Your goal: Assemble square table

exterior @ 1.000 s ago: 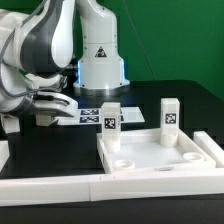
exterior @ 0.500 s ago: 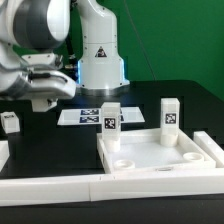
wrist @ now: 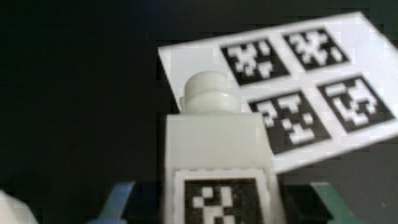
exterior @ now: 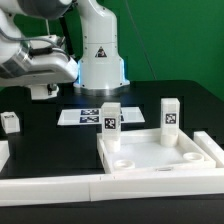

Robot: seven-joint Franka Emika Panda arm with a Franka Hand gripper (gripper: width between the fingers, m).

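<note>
All-white square plastic tray-like top [exterior: 150, 148]. Black-white tag patterns on white plastic leg block [wrist: 217, 150] and flat white marker board [wrist: 302, 70].

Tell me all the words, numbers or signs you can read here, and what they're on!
Warning triangle on the robot base: a sign only, its symbol too small to make out.
Leg blocks and marker board: black-and-white square patterns, no letters.
No words or numbers can be read.

You are looking at a black table [exterior: 40, 145] that is carrying the marker board [exterior: 80, 117] flat toward the back, with the square tabletop [exterior: 104, 152] resting nearer the front. One leg block [exterior: 10, 122] is sitting by the exterior view's left edge, and white border bars [exterior: 50, 187] are lying along the front.
</note>
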